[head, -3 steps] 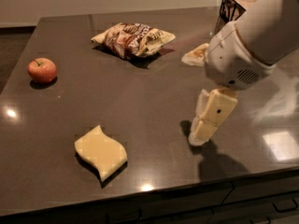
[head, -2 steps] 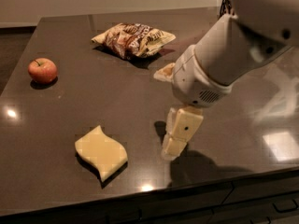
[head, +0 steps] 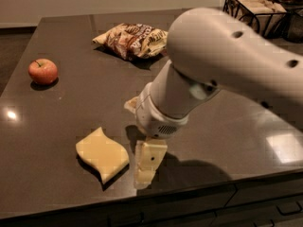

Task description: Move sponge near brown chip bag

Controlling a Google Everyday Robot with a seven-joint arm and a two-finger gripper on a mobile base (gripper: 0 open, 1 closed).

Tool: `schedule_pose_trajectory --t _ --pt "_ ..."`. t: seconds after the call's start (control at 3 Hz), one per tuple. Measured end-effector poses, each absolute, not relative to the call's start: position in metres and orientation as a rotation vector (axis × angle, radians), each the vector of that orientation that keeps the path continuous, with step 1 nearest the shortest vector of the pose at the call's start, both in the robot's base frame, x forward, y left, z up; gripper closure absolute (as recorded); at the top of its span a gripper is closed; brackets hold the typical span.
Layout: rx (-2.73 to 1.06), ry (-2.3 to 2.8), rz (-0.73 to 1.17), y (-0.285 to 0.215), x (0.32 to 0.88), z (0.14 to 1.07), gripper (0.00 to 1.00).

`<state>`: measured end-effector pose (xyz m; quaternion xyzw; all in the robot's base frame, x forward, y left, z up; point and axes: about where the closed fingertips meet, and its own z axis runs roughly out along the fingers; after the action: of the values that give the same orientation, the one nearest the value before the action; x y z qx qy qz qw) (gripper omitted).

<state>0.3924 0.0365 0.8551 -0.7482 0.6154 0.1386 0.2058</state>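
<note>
Currently gripper (head: 147, 164) hangs low just beside sponge (head: 102, 154), near front edge of counter (head: 57, 108); spread open. Bag (head: 132, 39) lies well apart, at rear.

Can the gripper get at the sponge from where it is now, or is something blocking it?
Probably yes. The gripper hangs low right beside the sponge, which lies flat on the table, and nothing stands between them.

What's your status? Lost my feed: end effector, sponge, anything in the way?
End effector low beside the sponge, not holding it. Sponge flat near counter's front edge; brown chip bag at far side. Apple well aside, not between them.
</note>
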Motion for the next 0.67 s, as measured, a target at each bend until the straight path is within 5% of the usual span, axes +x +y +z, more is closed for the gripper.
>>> schedule_pose_trajectory --t 0.33,0.67 --pt "-2.122 1.710 0.398 0.0529 0.3846 0.8358 0.00" --pt "-2.139 1.732 0.414 0.0629 0.3839 0.8259 0.14"
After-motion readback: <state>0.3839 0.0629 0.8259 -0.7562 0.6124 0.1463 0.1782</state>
